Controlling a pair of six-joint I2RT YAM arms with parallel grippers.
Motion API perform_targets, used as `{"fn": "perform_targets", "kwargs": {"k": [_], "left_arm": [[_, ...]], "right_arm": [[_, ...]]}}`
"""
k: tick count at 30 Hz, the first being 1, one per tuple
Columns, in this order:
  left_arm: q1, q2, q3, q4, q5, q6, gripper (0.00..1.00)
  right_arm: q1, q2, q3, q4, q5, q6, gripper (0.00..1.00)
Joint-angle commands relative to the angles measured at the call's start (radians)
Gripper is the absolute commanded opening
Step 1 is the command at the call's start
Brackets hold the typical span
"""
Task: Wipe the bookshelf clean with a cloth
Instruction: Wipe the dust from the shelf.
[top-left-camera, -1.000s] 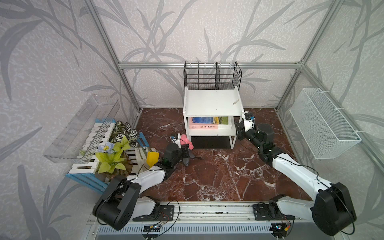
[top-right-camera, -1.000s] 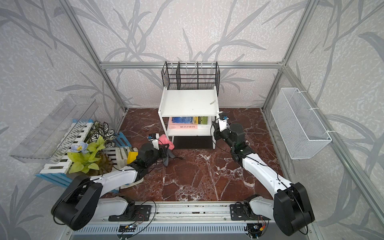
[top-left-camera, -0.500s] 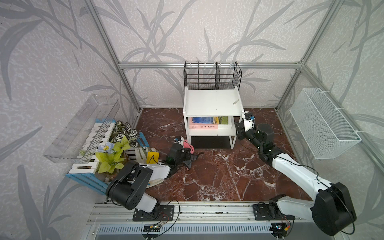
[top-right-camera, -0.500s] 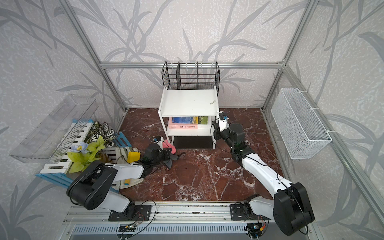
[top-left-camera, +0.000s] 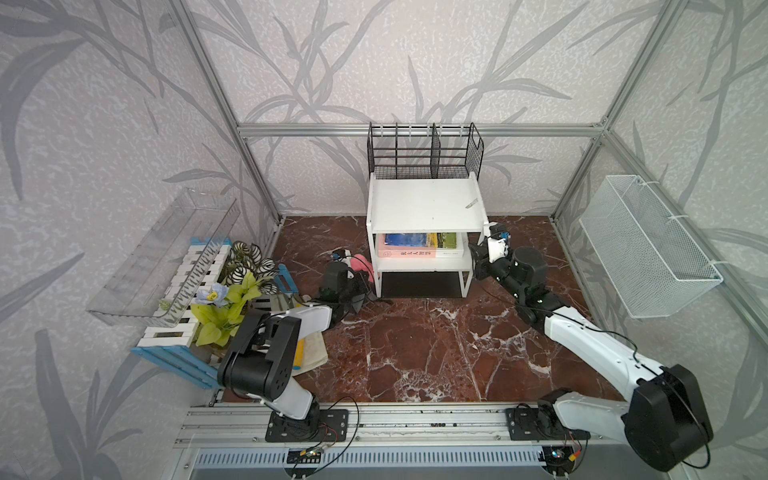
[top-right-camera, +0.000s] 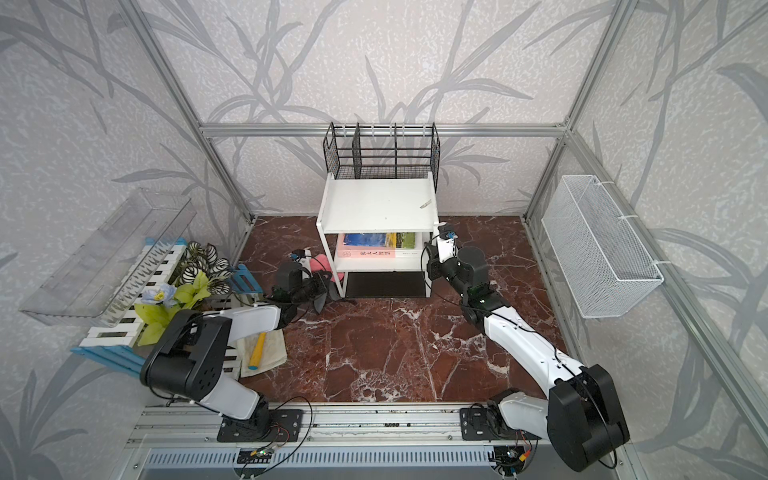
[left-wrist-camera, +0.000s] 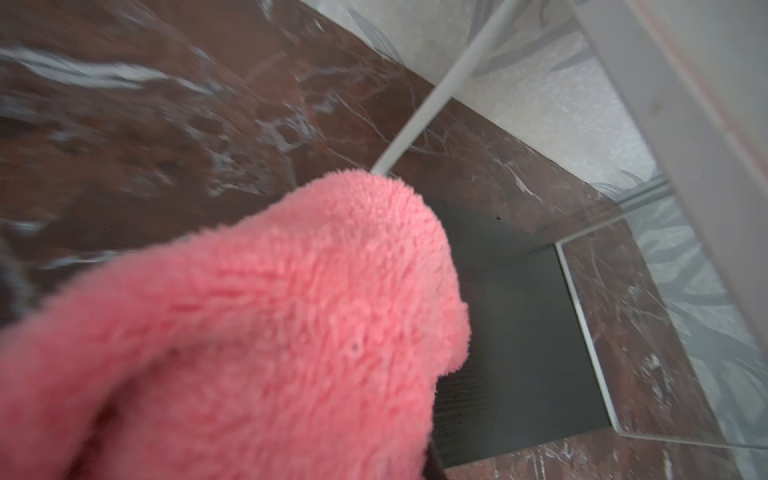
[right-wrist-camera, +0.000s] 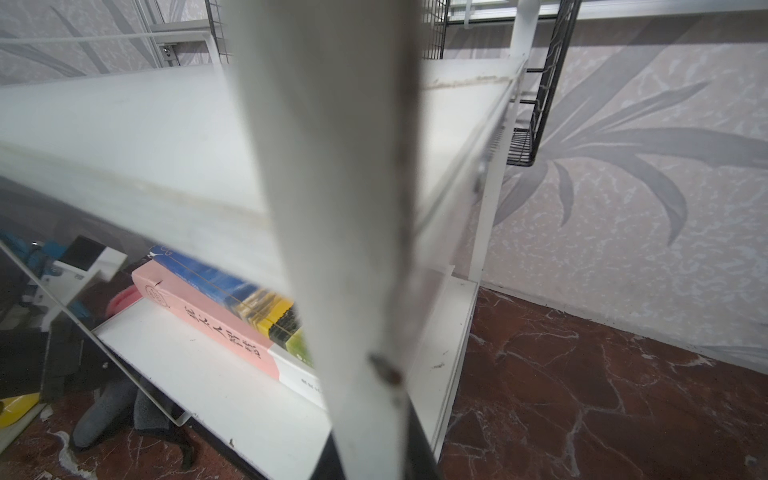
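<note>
Cloth (top-left-camera: 361, 262) is bunched, just beside bookshelf (top-left-camera: 424, 203) left front leg. Pink end points up and away from left arm (top-left-camera: 307, 318), dark end trails back. Left gripper (top-left-camera: 358, 277) is pinched tight on the cloth, arm stretched low over floor (top-left-camera: 415, 340). Right gripper (top-left-camera: 478, 254) is clamped on the bookshelf's right front post, right arm (top-left-camera: 582, 336) reaching diagonally forward.

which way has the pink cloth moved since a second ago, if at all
Yes. In a top view the cloth has gone up the picture, from below the lower board of the bookshelf to level with that board.
</note>
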Motion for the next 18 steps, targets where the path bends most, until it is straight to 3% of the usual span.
{"fn": "perform_targets", "kwargs": {"k": [1, 5, 9, 14, 18], "left_arm": [[-0.001, 0.076, 0.014, 0.091, 0.175, -0.092, 0.0], [0.002, 0.065, 0.026, 0.112, 0.244, -0.133, 0.0], [-0.003, -0.081, 0.095, 0.024, 0.287, -0.107, 0.0], [-0.005, -0.223, 0.115, -0.126, 0.206, -0.066, 0.0], [-0.005, -0.2, 0.042, -0.101, 0.194, -0.092, 0.0]], "right_arm": [[-0.006, 0.081, 0.017, -0.045, 0.059, 0.198, 0.0], [-0.006, 0.09, 0.039, -0.059, 0.045, 0.197, 0.0], [-0.005, 0.1, 0.054, -0.061, 0.038, 0.206, 0.0], [-0.006, 0.098, 0.059, -0.063, 0.04, 0.209, 0.0], [-0.005, 0.101, 0.056, -0.064, 0.041, 0.213, 0.0]]}}
